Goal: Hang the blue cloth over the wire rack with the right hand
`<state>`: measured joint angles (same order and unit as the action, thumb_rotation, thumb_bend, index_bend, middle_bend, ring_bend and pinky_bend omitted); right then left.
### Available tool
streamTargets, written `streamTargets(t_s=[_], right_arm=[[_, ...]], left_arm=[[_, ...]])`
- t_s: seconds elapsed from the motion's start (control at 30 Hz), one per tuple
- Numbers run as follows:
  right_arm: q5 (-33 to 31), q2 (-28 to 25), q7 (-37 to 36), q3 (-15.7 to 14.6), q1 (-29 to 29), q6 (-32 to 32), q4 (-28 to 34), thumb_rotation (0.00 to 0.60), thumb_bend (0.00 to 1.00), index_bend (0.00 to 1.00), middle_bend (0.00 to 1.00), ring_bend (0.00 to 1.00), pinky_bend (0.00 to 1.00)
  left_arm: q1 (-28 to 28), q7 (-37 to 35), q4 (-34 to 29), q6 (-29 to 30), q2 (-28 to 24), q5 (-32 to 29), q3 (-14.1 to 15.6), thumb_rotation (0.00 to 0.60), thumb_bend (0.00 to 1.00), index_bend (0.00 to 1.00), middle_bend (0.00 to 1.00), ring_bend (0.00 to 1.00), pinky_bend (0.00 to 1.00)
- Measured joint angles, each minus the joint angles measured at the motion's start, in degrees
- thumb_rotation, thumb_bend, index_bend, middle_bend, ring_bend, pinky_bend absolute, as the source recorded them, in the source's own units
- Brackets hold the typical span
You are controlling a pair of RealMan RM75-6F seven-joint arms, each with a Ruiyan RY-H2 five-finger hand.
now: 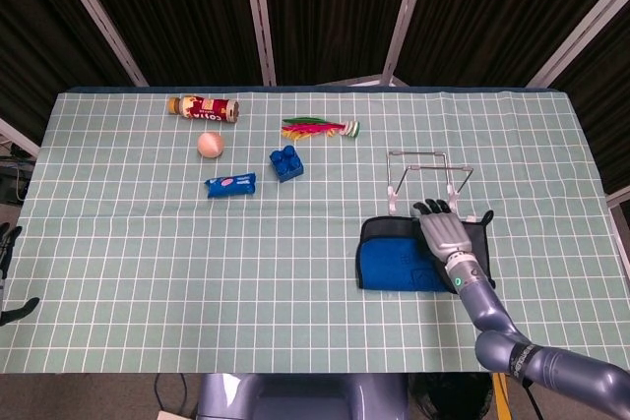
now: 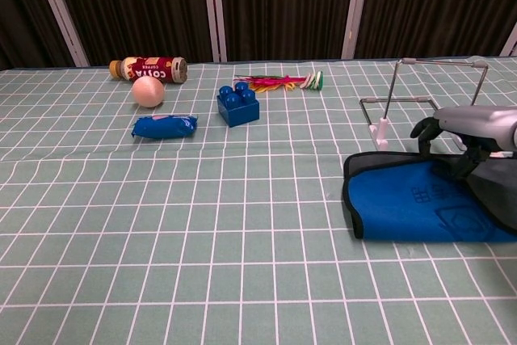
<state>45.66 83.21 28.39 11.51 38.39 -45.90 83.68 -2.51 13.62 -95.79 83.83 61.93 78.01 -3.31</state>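
The right hand (image 1: pixel 445 233) grips the far right part of the folded blue cloth (image 1: pixel 397 267), just before the wire rack (image 1: pixel 427 177).

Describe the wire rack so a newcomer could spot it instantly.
Look to the right half of the green checked tablecloth. Just beyond the blue cloth under the right robot hand stands the wire rack: the only thin bare metal frame, on pale feet.
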Motion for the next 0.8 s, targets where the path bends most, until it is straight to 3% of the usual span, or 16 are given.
streamTargets(t_s=[0.5, 0.8], right_arm=[[-7.14, 1.54, -2.8, 0.97, 3.56, 0.85, -4.56, 0.6, 0.44, 0.63, 0.1, 0.0, 0.0], [-8.96, 2.6, -1.65, -0.96, 5.15, 0.83, -7.17, 0.6, 0.44, 0.63, 0.1, 0.0, 0.0]], left_arm=[[-0.54, 0.87, 0.37, -0.79, 0.5, -1.3, -0.2, 0.6, 0.0, 0.0, 0.0, 0.0, 0.0], [-0.81, 1.4, 0.47, -1.12, 0.75, -1.94, -0.28, 0.6, 0.0, 0.0, 0.0, 0.0, 0.0]])
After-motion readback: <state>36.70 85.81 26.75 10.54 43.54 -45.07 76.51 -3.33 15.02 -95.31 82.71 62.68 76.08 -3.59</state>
